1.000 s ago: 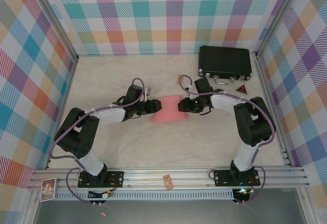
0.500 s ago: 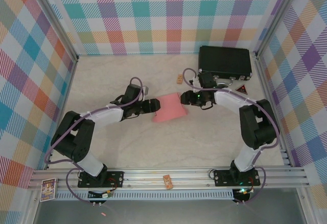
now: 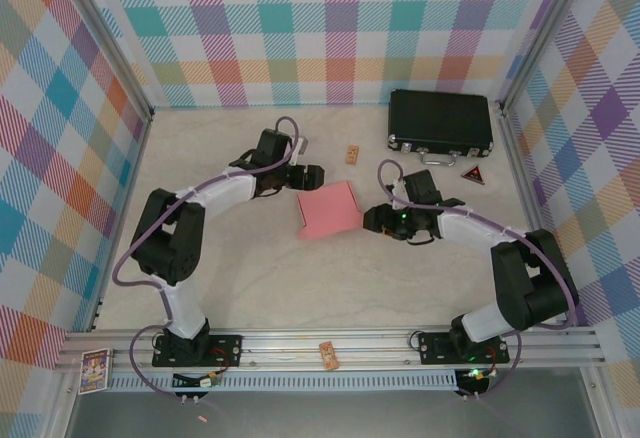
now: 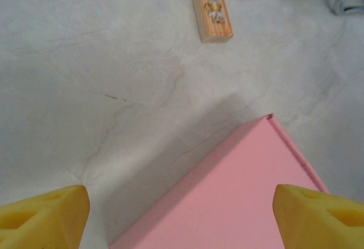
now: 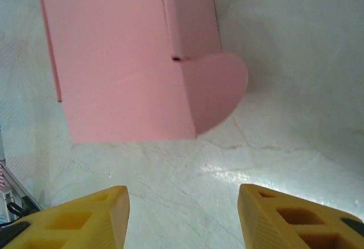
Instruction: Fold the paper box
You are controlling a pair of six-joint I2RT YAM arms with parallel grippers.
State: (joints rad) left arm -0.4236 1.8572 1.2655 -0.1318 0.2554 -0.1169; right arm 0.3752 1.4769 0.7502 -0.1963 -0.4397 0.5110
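Now: paper box [image 3: 330,211] lies mid-tabletop [image 3: 300,288], between the two arms, touched by neither. Left gripper [image 3: 311,176] sits just off the box's far-left corner, jaws spread wide with nothing gripped. In the left wrist view, that corner of pink card shows below, between the yellow fingertips [image 4: 45,218]. Right gripper [image 3: 371,220] is just beside the box's right edge, jaws also apart and empty. Its wrist view has bare tabletop between them and the box a little beyond. A rounded flap [image 5: 222,84] sticks out at one end, with a crease and a small slit beside it.

Handling, as judged: thin card, very light, likely to skid on the smooth top if pushed from one side only. Creases should bend easily; panels would dent under a hard pinch. Best hold looks like a free edge or the rounded flap, one arm pinning a panel while the other folds along the score. Can't tell whether any side walls are already up.

Small wooden block [image 3: 352,154] and black case [image 3: 440,123] lie farther back, well apart from the box.
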